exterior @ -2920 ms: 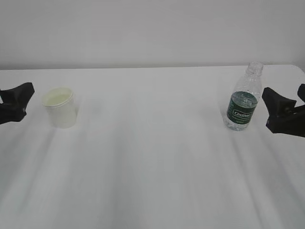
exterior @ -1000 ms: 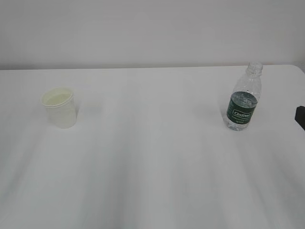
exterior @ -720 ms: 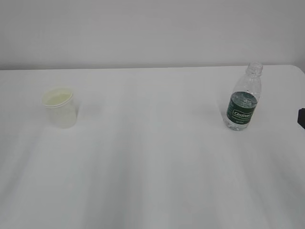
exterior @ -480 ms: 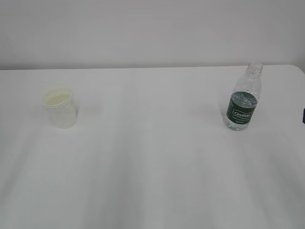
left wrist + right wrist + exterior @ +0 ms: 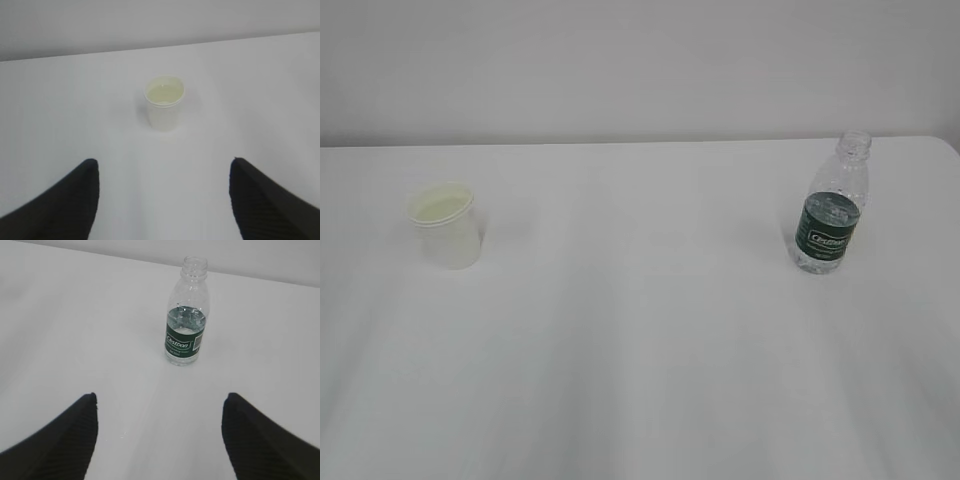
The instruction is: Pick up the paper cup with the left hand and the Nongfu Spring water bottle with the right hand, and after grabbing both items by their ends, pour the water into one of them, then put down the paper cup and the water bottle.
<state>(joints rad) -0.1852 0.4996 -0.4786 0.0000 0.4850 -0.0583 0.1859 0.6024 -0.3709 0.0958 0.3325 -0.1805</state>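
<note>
The off-white paper cup (image 5: 445, 225) stands upright on the left of the white table (image 5: 640, 330); pale liquid shows inside it (image 5: 164, 101). On the right stands the clear water bottle (image 5: 832, 205) with its dark green label, capless, water (image 5: 185, 323) filling its lower half (image 5: 186, 315). Neither arm shows in the exterior view. My left gripper (image 5: 164, 167) is open, well short of the cup, nothing between its fingers. My right gripper (image 5: 159, 402) is open too, empty, set back from the bottle.
A plain white wall (image 5: 640, 70) runs behind the table's far edge. The table's right corner (image 5: 945, 140) lies just past the bottle. White tabletop stretches between cup and bottle.
Both grippers stood beside cup and bottle at the exterior view's edges; they have drawn back out of that view, the right one last. Cup and bottle have not moved.
</note>
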